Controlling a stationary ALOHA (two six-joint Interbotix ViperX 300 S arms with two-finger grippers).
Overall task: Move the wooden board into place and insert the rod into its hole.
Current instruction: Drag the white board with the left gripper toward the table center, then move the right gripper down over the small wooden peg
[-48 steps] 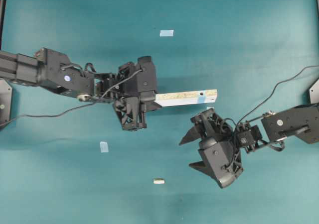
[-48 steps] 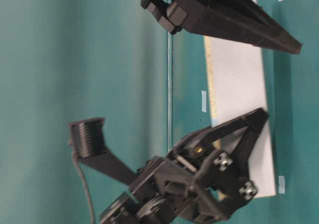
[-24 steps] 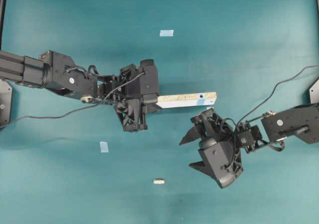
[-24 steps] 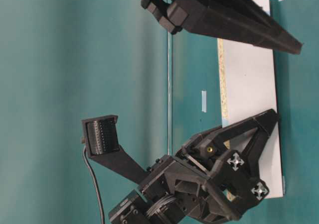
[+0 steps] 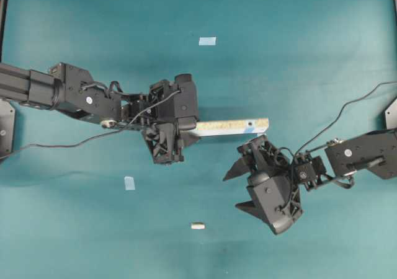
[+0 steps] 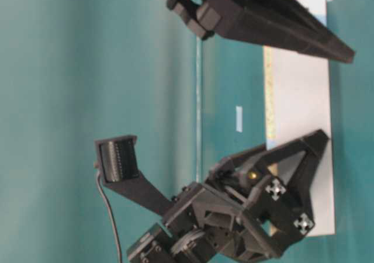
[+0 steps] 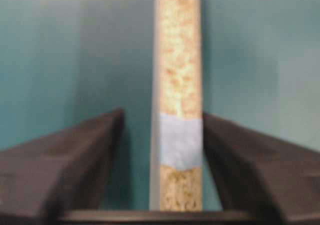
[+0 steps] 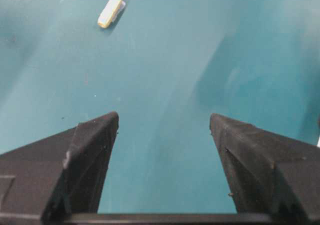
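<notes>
The wooden board [image 5: 231, 128] lies left to right at mid table, its speckled edge [image 7: 177, 75] turned up and a light-blue patch [image 7: 180, 140] across it. My left gripper [image 5: 195, 130] is open around the board's left end. The left finger [image 7: 85, 150] stands clear of the board and the right finger [image 7: 240, 155] is right against it. The rod [image 5: 197, 225], a tiny cream peg, lies alone near the front edge and shows again as the rod [image 8: 110, 10] in the right wrist view. My right gripper [image 5: 231, 194] hangs open and empty, below the board's right end.
Two pale-blue tape squares are stuck to the teal mat, one tape square [image 5: 207, 41] at the back and another tape square [image 5: 129, 182] front left. The right arm's cable [image 5: 347, 115] loops over the mat at the right. Light grey brackets sit at both side edges.
My left gripper's jaws have spread apart and let go of the board. The board has turned onto its narrow edge and shows less of its white face. The right arm has not moved.
</notes>
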